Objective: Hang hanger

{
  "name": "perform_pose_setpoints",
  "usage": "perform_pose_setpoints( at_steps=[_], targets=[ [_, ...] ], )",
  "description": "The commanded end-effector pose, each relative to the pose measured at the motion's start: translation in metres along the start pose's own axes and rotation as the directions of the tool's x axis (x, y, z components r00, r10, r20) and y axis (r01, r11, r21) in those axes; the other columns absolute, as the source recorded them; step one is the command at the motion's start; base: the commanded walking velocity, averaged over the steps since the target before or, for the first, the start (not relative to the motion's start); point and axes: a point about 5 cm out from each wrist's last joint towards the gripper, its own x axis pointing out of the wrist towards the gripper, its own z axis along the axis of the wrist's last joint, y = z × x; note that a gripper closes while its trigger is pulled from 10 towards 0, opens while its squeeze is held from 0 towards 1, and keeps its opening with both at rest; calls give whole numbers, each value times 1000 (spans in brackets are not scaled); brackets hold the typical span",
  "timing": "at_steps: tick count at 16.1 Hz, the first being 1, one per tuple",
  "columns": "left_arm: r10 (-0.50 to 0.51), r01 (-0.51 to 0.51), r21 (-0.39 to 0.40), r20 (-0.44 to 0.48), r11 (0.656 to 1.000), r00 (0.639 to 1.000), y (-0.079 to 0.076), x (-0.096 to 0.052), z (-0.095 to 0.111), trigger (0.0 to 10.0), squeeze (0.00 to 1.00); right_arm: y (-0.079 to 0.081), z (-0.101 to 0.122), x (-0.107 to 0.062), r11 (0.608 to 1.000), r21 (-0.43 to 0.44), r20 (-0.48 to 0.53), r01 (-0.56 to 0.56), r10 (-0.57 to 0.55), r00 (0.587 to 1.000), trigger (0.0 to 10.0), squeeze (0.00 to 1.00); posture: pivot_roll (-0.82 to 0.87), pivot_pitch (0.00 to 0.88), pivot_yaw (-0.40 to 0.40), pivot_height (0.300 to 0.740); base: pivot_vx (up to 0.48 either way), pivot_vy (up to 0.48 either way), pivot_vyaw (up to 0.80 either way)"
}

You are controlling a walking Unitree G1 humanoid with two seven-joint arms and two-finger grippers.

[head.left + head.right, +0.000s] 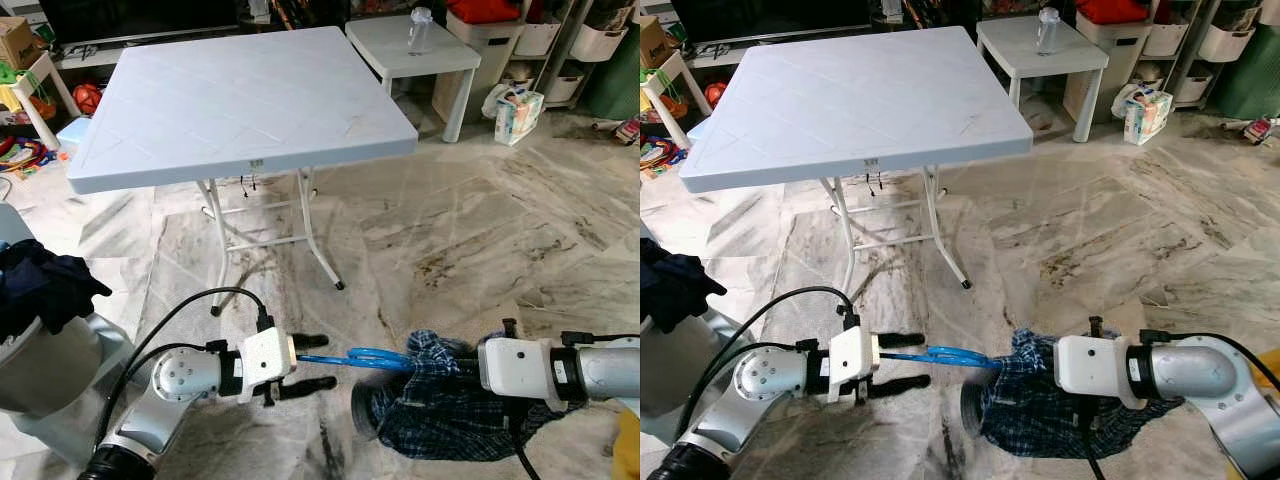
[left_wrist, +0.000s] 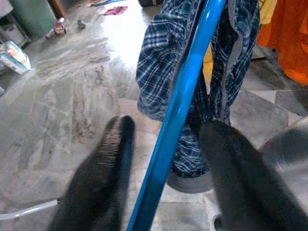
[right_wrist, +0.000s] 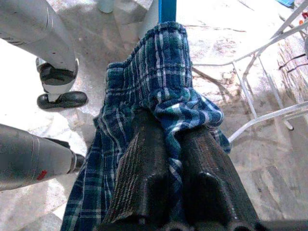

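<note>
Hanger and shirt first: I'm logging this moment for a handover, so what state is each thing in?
blue hanger: level between the two arms, one end inside the shirt, other end between the left pincer's fingers.
plaid shirt: bunched, hanging off the floor, pinched by the right pincer.
left pincer: open, fingers either side of the hanger.
right pincer: shut on the shirt.
folding table: upright, legs unfolded.

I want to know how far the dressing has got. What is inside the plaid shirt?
The blue hanger runs into the plaid shirt from the open left gripper. Its far end is hidden by cloth. The right gripper pinches the fabric.
</note>
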Motion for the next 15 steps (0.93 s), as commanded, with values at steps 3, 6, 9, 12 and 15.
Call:
perform_pose_setpoints(
  at_steps=[3, 6, 9, 12, 15],
  targets=[
    [-17, 17, -19, -19, 1000, 1000, 1, -6, -3, 2118, 0, -1, 1, -5, 1000, -24, -7, -14, 14, 1000, 10000, 0, -95, 63, 15, 740, 0, 0, 0],
    [-18, 17, -17, -30, 1000, 999, 6, -7, -4, 1216, 0, 0, 3, -3, 999, -27, 0, -19, 19, 1000, 10000, 0, -98, 61, 14, 740, 0, 0, 0],
    [-30, 30, -27, -24, 999, 999, 8, -7, -3, 0, 0, 5, 5, -4, 999, -18, 14, -46, 46, 999, 10000, 0, -105, 63, 16, 740, 0, 0, 0],
    [-36, 36, -34, -10, 999, 999, 8, -4, -2, 0, 0, 7, 4, -4, 999, -14, 12, -50, 50, 999, 10000, 0, -105, 63, 15, 740, 0, 0, 0],
    [-79, 78, -87, 1, 993, 997, 0, -1, -3, 0, 0, 6, 5, -2, 999, -19, 19, -42, 43, 999, 10000, 0, -105, 65, 15, 740, 0, 0, 0]
  ],
)
